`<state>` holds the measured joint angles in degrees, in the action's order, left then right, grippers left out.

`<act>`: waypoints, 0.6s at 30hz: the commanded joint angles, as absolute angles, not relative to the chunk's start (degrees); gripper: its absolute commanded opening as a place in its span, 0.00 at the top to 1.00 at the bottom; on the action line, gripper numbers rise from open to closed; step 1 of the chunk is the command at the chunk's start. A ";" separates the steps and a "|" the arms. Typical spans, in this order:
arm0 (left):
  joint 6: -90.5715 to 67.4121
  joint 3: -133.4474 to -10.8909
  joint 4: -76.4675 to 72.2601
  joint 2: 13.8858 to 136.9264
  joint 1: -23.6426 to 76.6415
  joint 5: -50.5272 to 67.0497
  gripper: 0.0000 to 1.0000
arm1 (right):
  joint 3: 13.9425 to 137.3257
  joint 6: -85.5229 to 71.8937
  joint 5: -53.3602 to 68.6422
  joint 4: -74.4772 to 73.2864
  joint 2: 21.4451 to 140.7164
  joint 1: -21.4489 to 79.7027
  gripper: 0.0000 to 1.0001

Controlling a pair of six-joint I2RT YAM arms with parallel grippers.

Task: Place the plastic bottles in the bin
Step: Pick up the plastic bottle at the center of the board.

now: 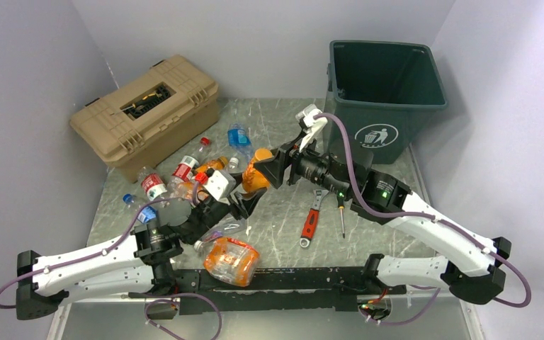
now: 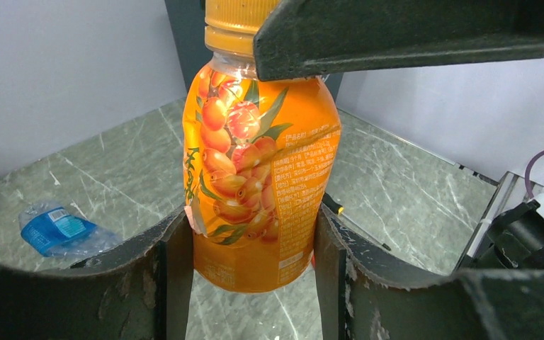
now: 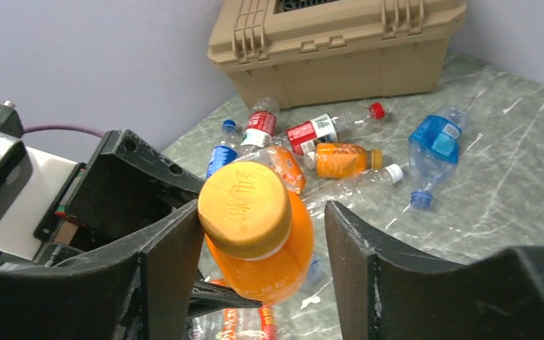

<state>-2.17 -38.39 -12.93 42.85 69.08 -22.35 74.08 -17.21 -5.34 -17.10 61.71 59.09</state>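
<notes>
Orange bottle (image 2: 262, 177): uncrushed, with a berry-print label and an orange cap. It is held clear of the table near the middle, between the two arms and well apart from the bin.
Left fingers (image 2: 177, 276): closed on the bottle's lower body, one finger pressed to each side.
Right fingers (image 3: 173, 262): parted around the capped end. One finger touches the cap and the other stands off it with a gap showing.
Other plastic bottles (image 1: 184, 170): a loose heap of crushed ones on the table left of the held bottle, some with red or blue labels.
Blue bottle (image 1: 239, 136): lies alone, further back.
Flattened orange bottle (image 1: 230, 261): lies near the arm bases.
Bin (image 1: 368, 120): dark green, upright at the back right, with its white litter symbol facing forward.
Table (image 1: 276, 120): grey and marbled.
Toolbox (image 1: 149, 113): tan, at the back left.
Wrench (image 1: 310, 223): red-handled, right of the held bottle.
Screwdriver (image 1: 341, 212): lies just beside the wrench.
</notes>
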 commanded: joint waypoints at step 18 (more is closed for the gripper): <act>-2.35 -46.08 -3.98 38.37 69.08 -24.03 0.01 | 81.06 -11.25 -14.26 -20.00 58.68 59.33 1.00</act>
